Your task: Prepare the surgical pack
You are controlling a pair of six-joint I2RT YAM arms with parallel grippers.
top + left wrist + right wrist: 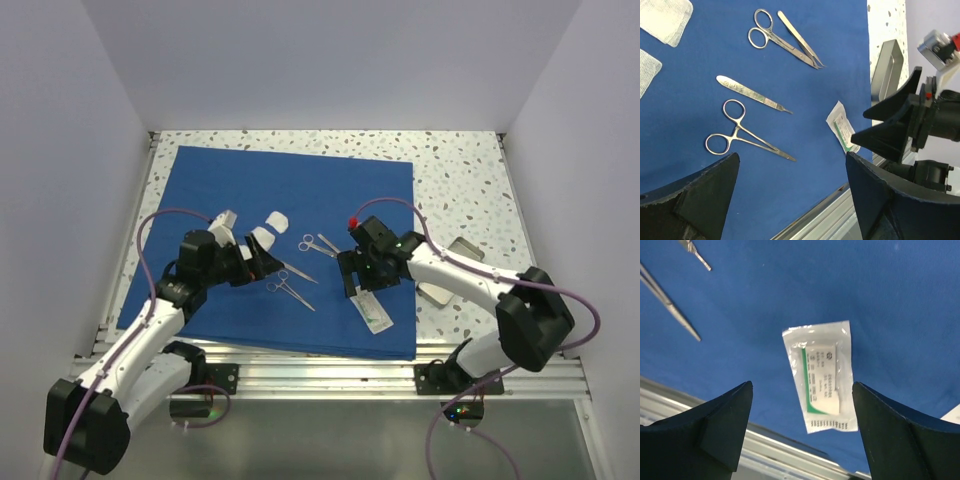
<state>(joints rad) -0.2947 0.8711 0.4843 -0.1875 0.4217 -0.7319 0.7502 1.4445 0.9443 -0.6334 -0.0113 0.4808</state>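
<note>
Pinch light, thin, likely slippery packet [822,375] by a short edge off soft drape [890,300]; left claw [791,165], right claw [801,387] both released, empty.

Packet [822,385] lies on drape [300,200], tray [884,65] seemingly right of it

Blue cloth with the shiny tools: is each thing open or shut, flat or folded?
Royal-blue cloth drape: spread flat.
Steel ring-handled scissors: shut, lying flat.
Steel ring-handled clamp: shut, lying flat.
White gauze squares: flat on the drape.
Clear packet with green stripe: flat, looks unopened.
Small silver rectangular tray: off the drape, partly hidden.
Left gripper: jaws open, empty.
Right gripper: jaws open, empty, over the packet.
</note>
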